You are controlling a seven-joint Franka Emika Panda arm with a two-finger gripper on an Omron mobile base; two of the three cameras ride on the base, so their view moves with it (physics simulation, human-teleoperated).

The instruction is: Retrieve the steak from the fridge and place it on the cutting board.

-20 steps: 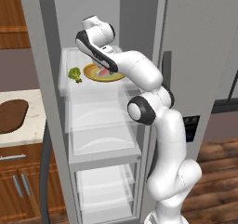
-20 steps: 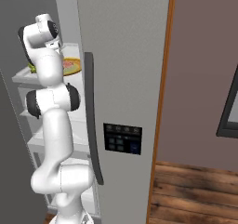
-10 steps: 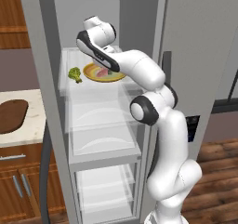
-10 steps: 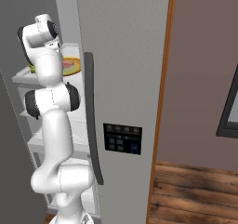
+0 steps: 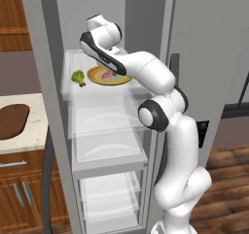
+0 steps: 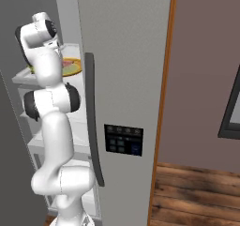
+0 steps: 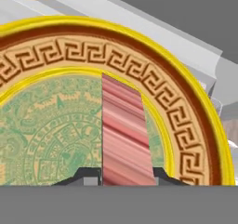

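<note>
The steak (image 7: 123,135) is a pink-red slab lying on a round yellow-rimmed plate (image 7: 186,121). My gripper (image 7: 126,175) is shut on the steak, with one dark fingertip (image 7: 90,175) pressed against each long side of it. From the left base, the gripper (image 5: 114,74) reaches down onto the plate (image 5: 97,80) on the upper shelf of the open fridge (image 5: 46,87). The steak (image 5: 107,75) shows there as a small pink patch. The dark brown cutting board (image 5: 12,120) lies on the pale counter to the left of the fridge.
A green broccoli floret (image 5: 78,76) sits on the same shelf, left of the plate. The fridge door (image 6: 126,56) with its long handle and dark dispenser panel (image 6: 123,139) stands close on the arm's right. Clear shelves and drawers lie below.
The jaws have closed from wide open onto the steak. The arm has barely shifted and the plate has stayed in place.
</note>
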